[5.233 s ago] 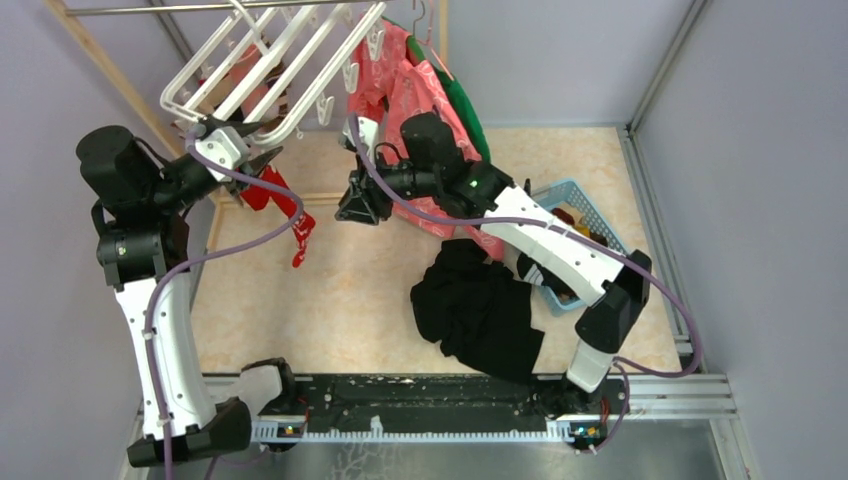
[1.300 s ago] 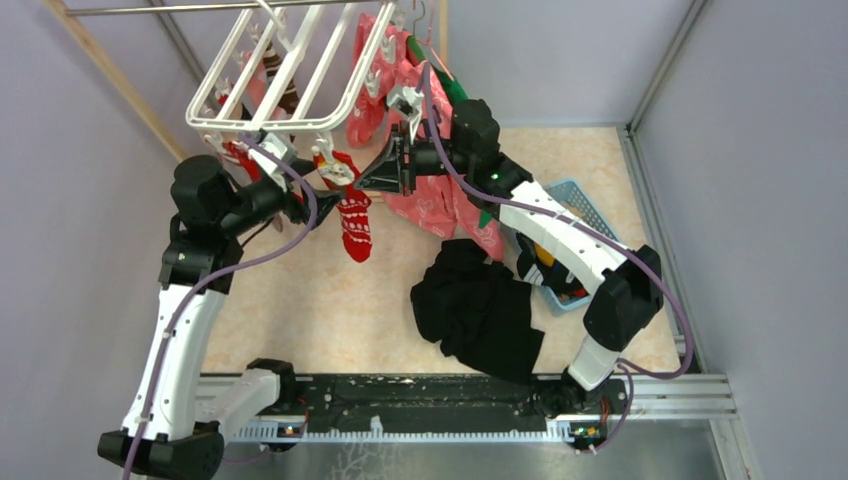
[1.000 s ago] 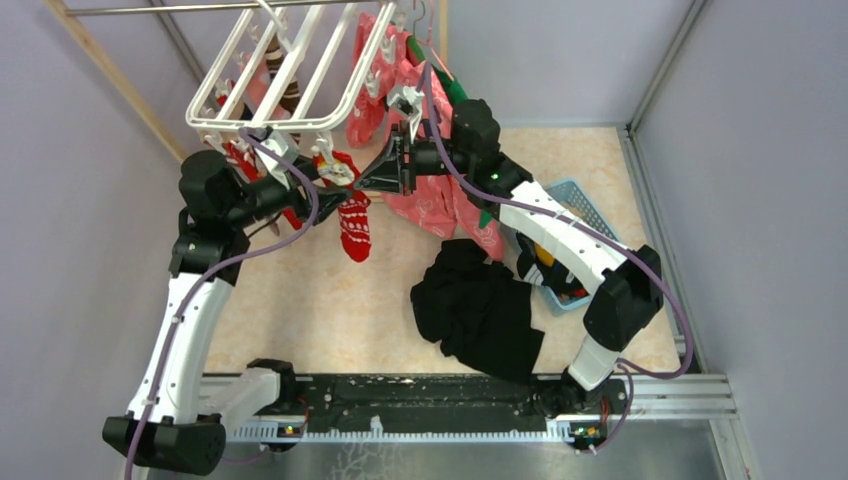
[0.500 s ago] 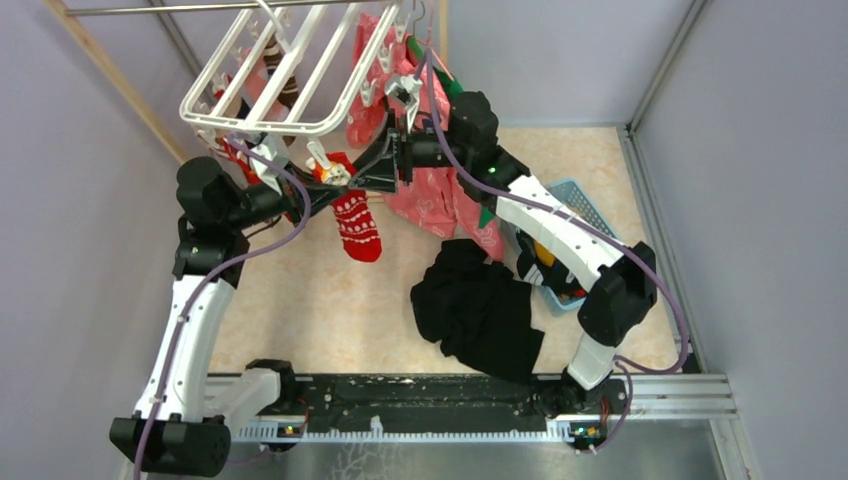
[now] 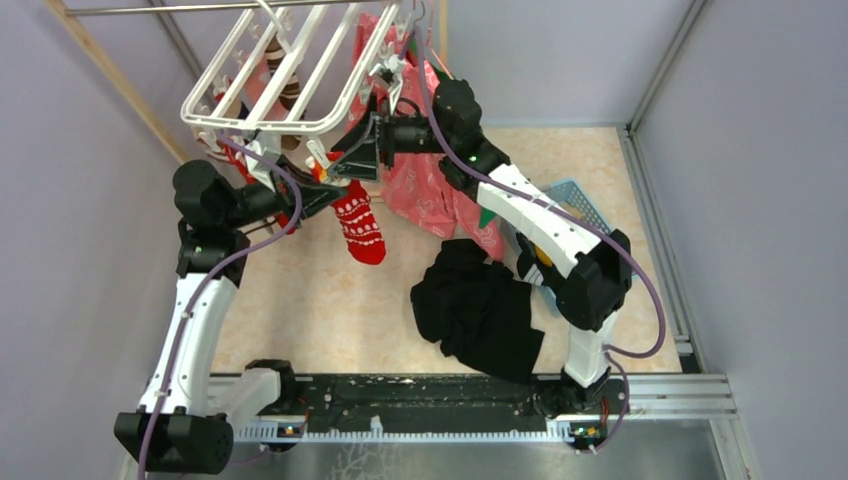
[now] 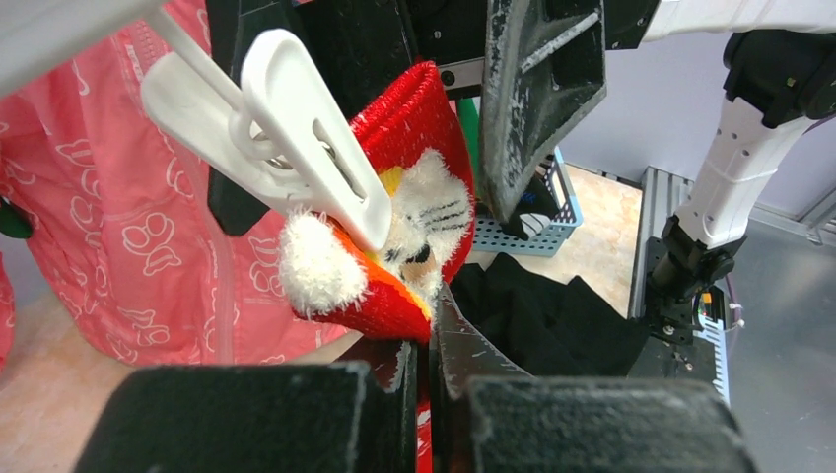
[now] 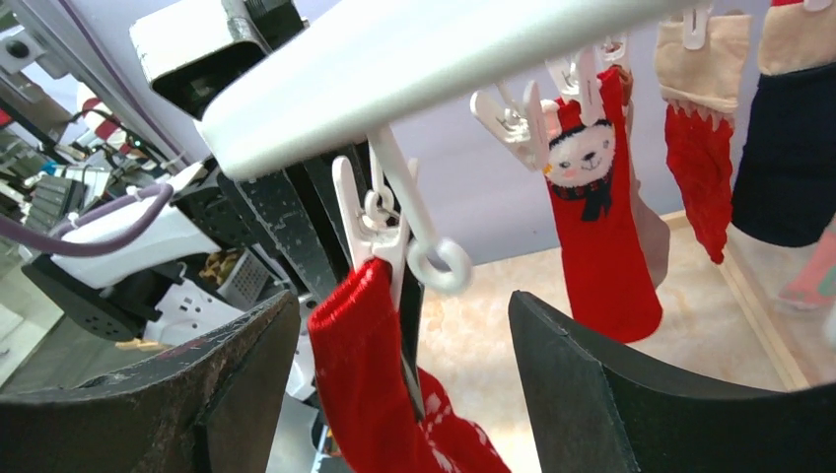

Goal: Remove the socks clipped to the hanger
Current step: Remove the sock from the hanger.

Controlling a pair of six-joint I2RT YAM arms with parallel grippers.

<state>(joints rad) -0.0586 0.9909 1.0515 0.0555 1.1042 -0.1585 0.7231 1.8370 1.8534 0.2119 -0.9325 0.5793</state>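
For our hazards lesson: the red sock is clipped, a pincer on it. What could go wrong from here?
The left pincer grips the red sock while the clip bites its cuff; pulling may stretch it or drag the hanger. The open right pincer straddles both and might pinch cloth.

walls (image 5: 560, 60) pale lilac | floor (image 5: 330, 300) beige marbled | wooden pole (image 5: 120, 84) left | metal rod (image 5: 150, 10) overhead | light even

The beige floor (image 5: 320, 300) carries 1 black cloth heap (image 5: 480, 310) and, touching it, 1 blue basket (image 5: 572, 192).
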